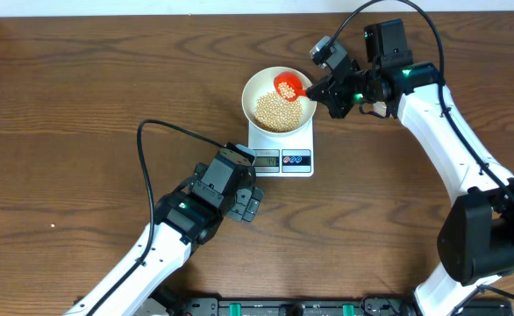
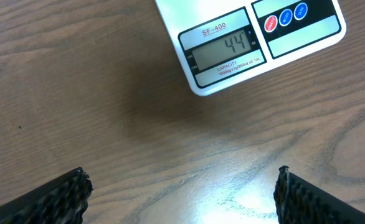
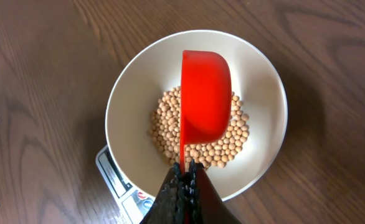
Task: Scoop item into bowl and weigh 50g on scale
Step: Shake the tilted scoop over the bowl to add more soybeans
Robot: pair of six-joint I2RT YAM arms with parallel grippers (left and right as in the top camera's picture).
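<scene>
Small round tan-yellow beans (image 1: 277, 112) pooled in bottom of upright glossy white bowl (image 1: 250, 92), upper centre of overhead frame, seated on flat white scale (image 1: 303, 142), grey display (image 2: 226, 53) below showing 44.

It looked like a robotics lab workstation. A wood-grain counter (image 1: 64, 105) filled the overhead view. A white-and-black left arm (image 1: 147, 254) reached in from lower left, a right arm (image 1: 441, 123) from the right, a black cable (image 1: 140, 154) trailing, and a mounting rail (image 1: 283, 307) ran along the bottom edge.

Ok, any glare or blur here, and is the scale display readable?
Left wrist: scale display sharp and readable, a glare patch on the wooden table near the bottom edge. Right wrist: red scoop and beans crisp, the close fingers slightly soft.
</scene>
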